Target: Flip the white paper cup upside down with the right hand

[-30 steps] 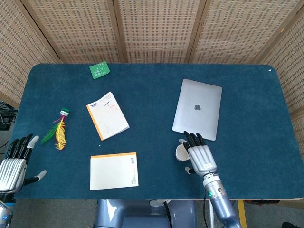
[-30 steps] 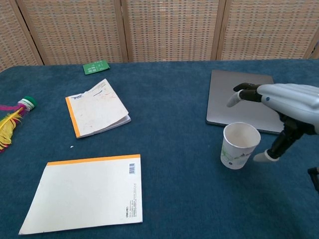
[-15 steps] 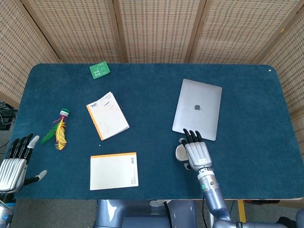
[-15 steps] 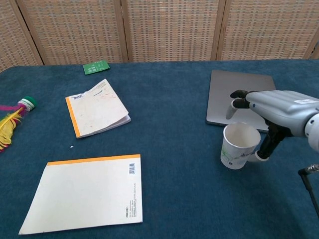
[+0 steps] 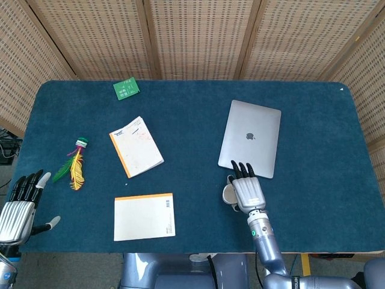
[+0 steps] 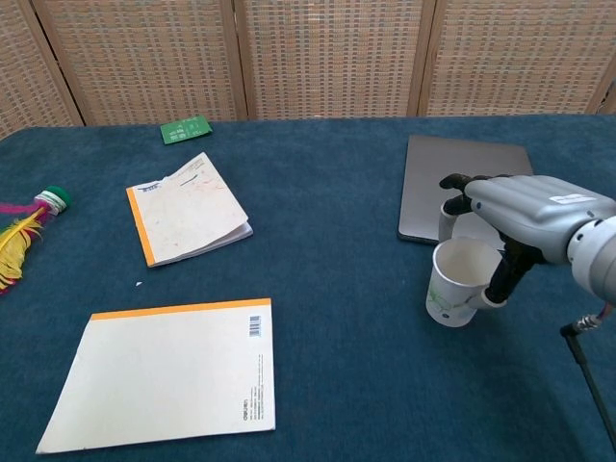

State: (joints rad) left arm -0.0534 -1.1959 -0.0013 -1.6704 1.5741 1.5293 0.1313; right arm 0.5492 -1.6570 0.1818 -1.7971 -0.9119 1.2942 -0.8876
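Head view: a blue desk [image 5: 313, 120] is seen bearing a closed grey laptop [image 5: 251, 146], a larger notepad [image 5: 144, 216] near the front edge, a smaller notebook [image 5: 136, 146], a feather shuttlecock [image 5: 74, 164] and a green card [image 5: 126, 88]. The white paper cup [image 6: 458, 284] is stood upright just in front of the laptop — mouth up. The right hand [image 6: 520, 217] is arched over its rim, thumb laid against the cup's side, fingers spread above; a firm grip cannot be told. The left hand [image 5: 17, 208] is held spread at the desk's near-left corner — nothing is held.
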